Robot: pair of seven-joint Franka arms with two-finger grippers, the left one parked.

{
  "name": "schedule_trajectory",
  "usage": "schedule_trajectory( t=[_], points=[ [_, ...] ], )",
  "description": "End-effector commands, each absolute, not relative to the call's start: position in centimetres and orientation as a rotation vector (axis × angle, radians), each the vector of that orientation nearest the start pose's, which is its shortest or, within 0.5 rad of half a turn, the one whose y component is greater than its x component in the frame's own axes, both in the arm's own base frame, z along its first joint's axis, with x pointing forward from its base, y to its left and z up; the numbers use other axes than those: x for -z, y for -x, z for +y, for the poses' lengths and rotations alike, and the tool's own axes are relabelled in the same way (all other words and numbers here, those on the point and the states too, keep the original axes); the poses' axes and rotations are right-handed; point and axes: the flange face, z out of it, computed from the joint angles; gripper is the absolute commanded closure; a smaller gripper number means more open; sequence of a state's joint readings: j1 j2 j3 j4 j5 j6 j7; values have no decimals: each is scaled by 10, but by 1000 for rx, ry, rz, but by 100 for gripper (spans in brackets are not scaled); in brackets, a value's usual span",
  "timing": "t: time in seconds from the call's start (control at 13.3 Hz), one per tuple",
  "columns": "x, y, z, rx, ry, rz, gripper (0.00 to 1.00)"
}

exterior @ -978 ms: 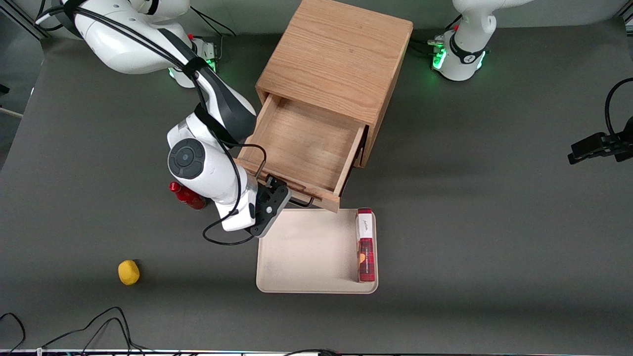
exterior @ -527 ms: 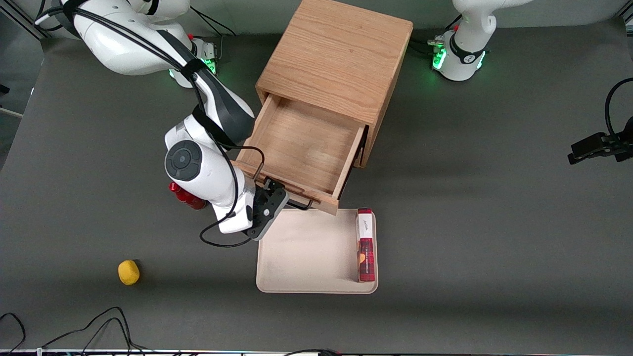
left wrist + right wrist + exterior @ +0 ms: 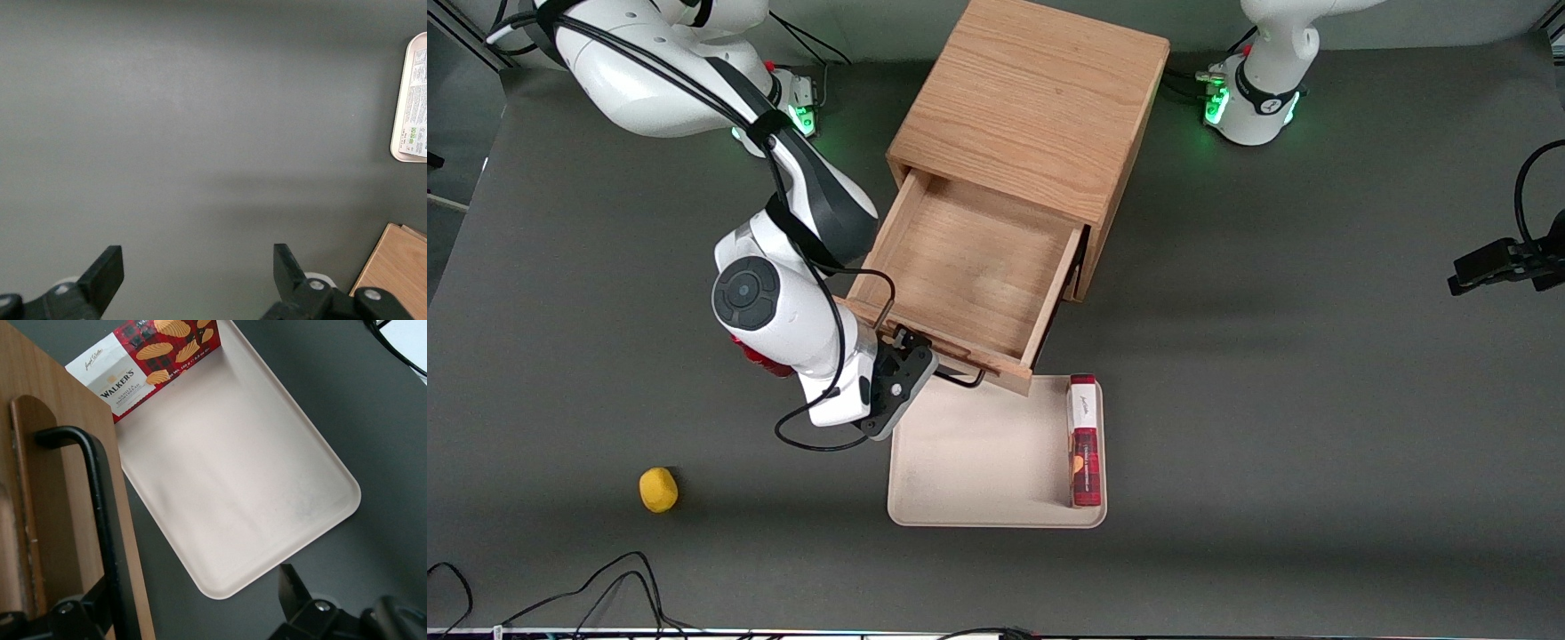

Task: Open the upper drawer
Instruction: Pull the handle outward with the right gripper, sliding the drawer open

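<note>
The upper drawer [image 3: 969,267] of the light oak cabinet [image 3: 1032,98] stands pulled far out, and its wooden tray is empty. Its thin black wire handle [image 3: 960,380] sits on the drawer front, nearest the front camera. My right gripper [image 3: 911,351] is at the handle's end toward the working arm. In the right wrist view the gripper [image 3: 193,593] is open, with its fingers wide apart. The handle [image 3: 100,513] runs close by one finger, on the drawer front [image 3: 60,453]. The lower drawer is hidden under the upper one.
A beige tray [image 3: 978,453] lies just in front of the open drawer, and a red cookie box [image 3: 1084,440] stands along its edge. Both show in the right wrist view: the tray [image 3: 233,473], the box [image 3: 147,360]. A red bottle [image 3: 760,358] lies under my wrist. A yellow object [image 3: 658,490] lies nearer the camera.
The drawer has slid a little farther out toward the front camera. My wrist and gripper have shifted toward the working arm's end of the table.
</note>
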State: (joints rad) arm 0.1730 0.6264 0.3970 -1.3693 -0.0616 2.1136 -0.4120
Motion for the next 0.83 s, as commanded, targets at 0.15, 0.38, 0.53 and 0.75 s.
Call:
schedule_trajectory(
  t=[0.15, 0.38, 0.53, 0.75],
  points=[
    [-403, -658, 342, 214, 2685, -1257, 0],
    [-411, -657, 342, 187, 2706, -1200, 0],
    [-419, -658, 337, 156, 2725, -1154, 0],
    [-436, -657, 329, 111, 2737, -1130, 0]
  ],
)
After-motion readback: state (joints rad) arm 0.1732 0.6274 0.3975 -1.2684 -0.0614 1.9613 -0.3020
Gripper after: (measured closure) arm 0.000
